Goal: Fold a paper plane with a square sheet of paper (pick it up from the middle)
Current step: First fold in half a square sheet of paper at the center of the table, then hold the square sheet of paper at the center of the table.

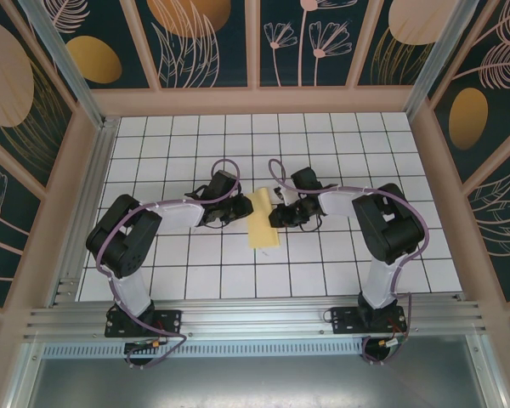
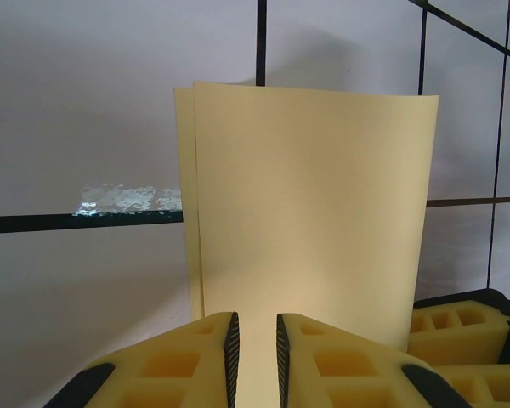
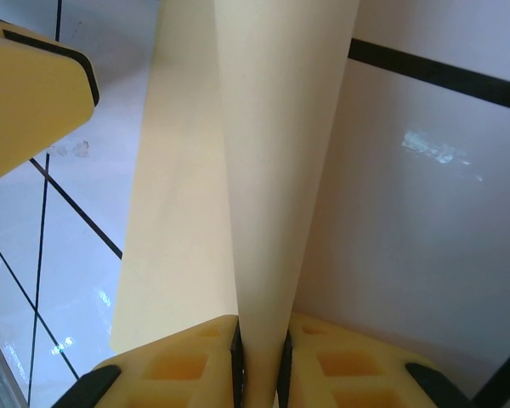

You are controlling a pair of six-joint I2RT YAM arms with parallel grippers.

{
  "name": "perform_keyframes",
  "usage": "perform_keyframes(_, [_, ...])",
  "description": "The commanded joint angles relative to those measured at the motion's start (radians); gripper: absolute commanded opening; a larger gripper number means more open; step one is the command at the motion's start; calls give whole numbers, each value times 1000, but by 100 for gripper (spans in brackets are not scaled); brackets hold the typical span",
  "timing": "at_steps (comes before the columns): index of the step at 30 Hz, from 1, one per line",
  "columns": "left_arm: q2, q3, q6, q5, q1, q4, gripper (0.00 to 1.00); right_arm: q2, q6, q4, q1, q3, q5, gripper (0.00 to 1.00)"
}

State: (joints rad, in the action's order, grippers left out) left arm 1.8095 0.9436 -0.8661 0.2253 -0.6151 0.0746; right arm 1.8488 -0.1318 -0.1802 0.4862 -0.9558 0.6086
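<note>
The square sheet of paper (image 1: 263, 226) lies pale yellow on the white tiled floor between the two arms, folded over into two layers (image 2: 314, 204). My left gripper (image 1: 235, 210) points down at its left side. Its jaws (image 2: 254, 319) stand a narrow gap apart over the flat sheet, and nothing looks pinched between them. My right gripper (image 1: 280, 214) is at the sheet's right side. It is part open around a raised fold of the paper (image 3: 280, 153), which fills the space between the pads while the lower layer stays flat on the floor.
The two grippers are close together; the right gripper's yellow fingers (image 2: 459, 336) show beside the paper, and a left finger (image 3: 30, 93) shows near the fold. Wooden walls (image 1: 59, 212) enclose the tiled floor (image 1: 340, 272), with an aluminium rail (image 1: 255, 319) along the near edge.
</note>
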Motion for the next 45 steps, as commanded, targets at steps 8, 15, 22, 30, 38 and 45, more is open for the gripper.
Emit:
perform_keyframes(8, [19,7,19,21,5,4,21,57,77,-68,0,-20,-149,22])
perform_keyframes(15, [-5,8,-2,-30,5,2,21,57,89,-79,8,-28,-176,23])
perform_keyframes(22, [-12,9,-25,-35,5,19,21,63,103,-84,11,-35,-191,23])
perform_keyframes(30, [-2,3,-24,2,6,40,21,74,110,-88,16,-41,-217,23])
perform_keyframes(38, [19,-2,-17,39,6,48,21,84,112,-92,19,-48,-232,23])
perform_keyframes(45, [28,-16,-15,43,6,49,18,89,110,-91,20,-49,-240,24])
